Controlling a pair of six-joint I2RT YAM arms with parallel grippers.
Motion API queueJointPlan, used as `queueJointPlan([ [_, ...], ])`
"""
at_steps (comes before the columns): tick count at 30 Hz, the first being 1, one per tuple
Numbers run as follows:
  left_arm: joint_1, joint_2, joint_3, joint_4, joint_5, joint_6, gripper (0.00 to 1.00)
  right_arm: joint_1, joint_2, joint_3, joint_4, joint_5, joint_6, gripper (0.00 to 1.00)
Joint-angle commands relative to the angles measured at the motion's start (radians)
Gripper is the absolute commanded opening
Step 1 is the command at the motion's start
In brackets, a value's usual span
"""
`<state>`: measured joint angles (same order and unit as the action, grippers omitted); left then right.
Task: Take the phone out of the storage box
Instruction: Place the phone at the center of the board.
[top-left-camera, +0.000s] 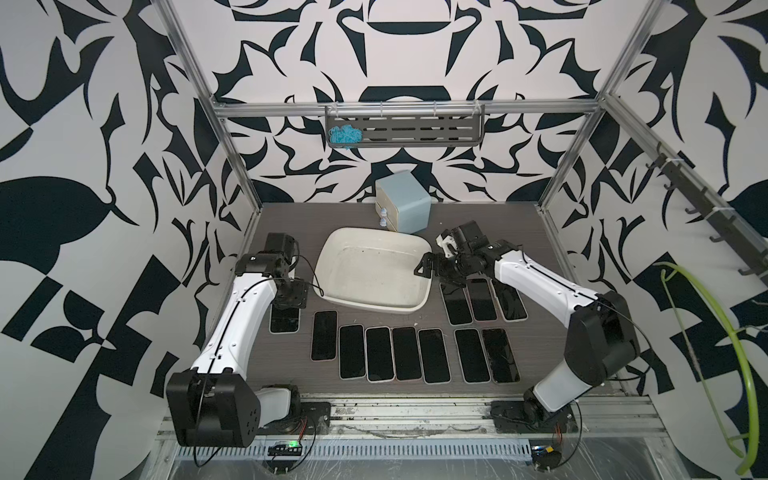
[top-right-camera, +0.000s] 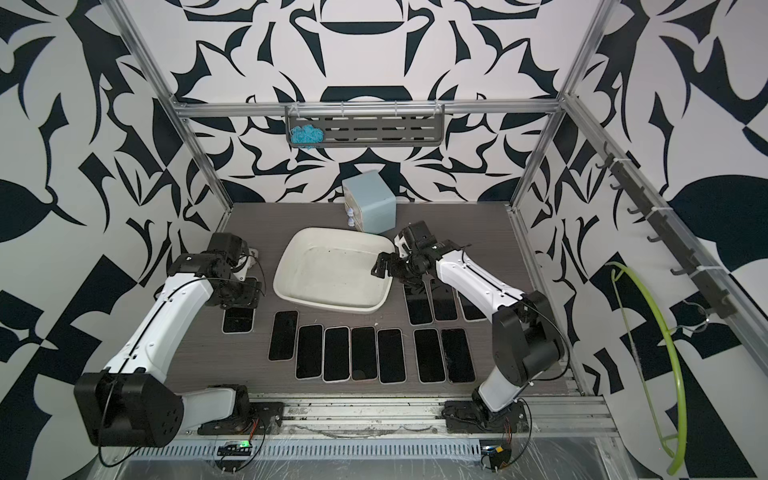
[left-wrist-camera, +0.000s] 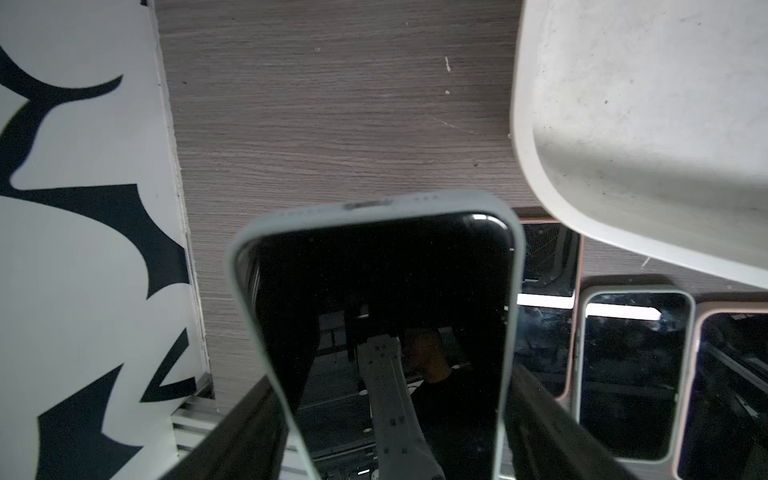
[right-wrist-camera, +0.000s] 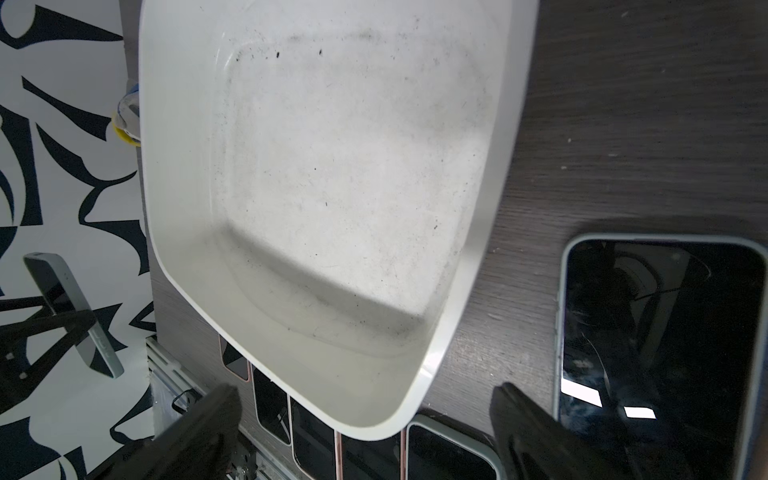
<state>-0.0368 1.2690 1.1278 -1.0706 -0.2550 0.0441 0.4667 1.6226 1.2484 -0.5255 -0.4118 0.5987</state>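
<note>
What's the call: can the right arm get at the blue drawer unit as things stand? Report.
Probably yes. The right pincer is open and empty near the storage box's far right corner. The blue drawer unit stands just behind that corner with nothing between them.

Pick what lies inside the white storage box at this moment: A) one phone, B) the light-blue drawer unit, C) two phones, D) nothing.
D: the storage box has a bare floor in both top views and in the right wrist view, while the phones lie outside it on the table.
</note>
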Motion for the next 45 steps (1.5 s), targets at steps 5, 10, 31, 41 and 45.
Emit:
queueJointPlan([
  [5,0.025,-0.006,-0.109,0.132,-0.001,0.156,0.81,0.006,0.000,0.059,0.005,-0.007,-0.007,0.99],
  [10,0.043,-0.007,-0.220,0.227,-0.031,0.198,0.84,0.011,-0.018,0.041,0.009,0.006,0.005,0.99],
  [31,0.103,0.016,-0.190,0.279,0.073,0.106,1.00,0.015,-0.167,-0.085,-0.015,0.071,0.012,0.99],
  [41,0.208,0.014,-0.093,0.241,0.343,-0.387,1.00,0.014,-0.209,-0.122,-0.021,0.079,-0.018,0.99],
  [45,0.285,-0.080,-0.262,0.378,0.467,-0.535,1.00,0.015,-0.211,-0.145,-0.007,0.072,-0.020,0.99],
])
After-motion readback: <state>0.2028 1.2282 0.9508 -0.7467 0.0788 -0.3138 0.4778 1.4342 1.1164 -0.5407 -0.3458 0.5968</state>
